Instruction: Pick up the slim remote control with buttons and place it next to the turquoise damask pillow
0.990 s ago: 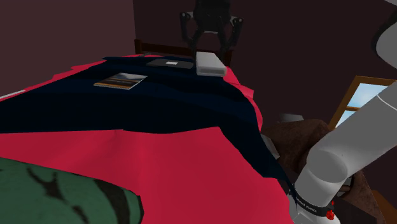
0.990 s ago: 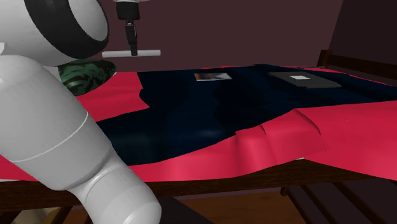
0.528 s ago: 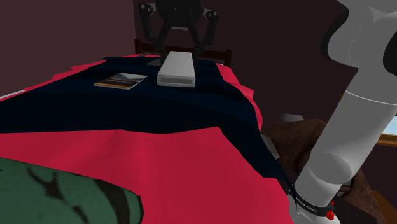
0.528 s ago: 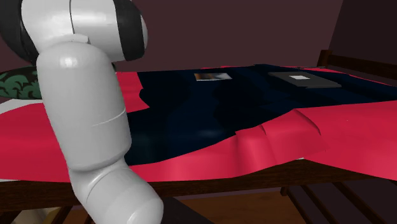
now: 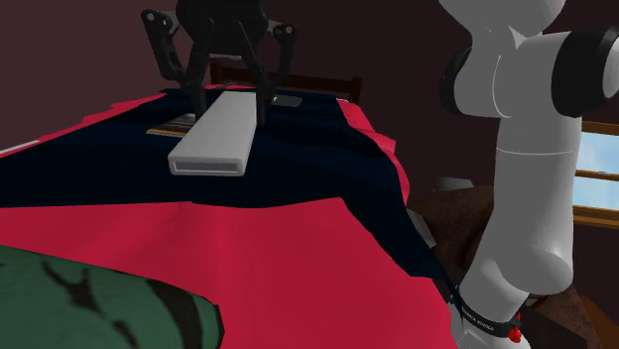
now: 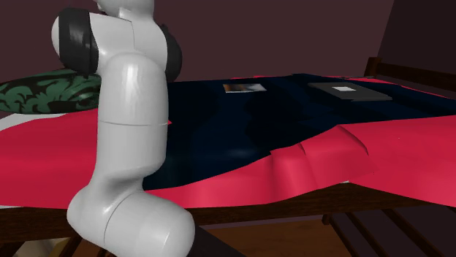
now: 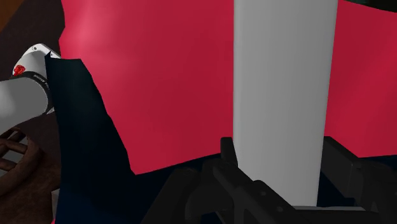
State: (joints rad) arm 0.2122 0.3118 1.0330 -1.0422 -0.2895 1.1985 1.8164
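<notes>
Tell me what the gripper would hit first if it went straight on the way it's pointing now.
Probably the red cover. The gripper, shut on the grey remote, points at it, near the edge of the dark blue blanket. Nothing else seems to lie between, though depth is unclear.

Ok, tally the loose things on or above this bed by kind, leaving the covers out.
grey remote: 1
green patterned pillow: 1
flat book-like items: 2, the picture-covered one and the dark one with a white label
Total: 4
</notes>
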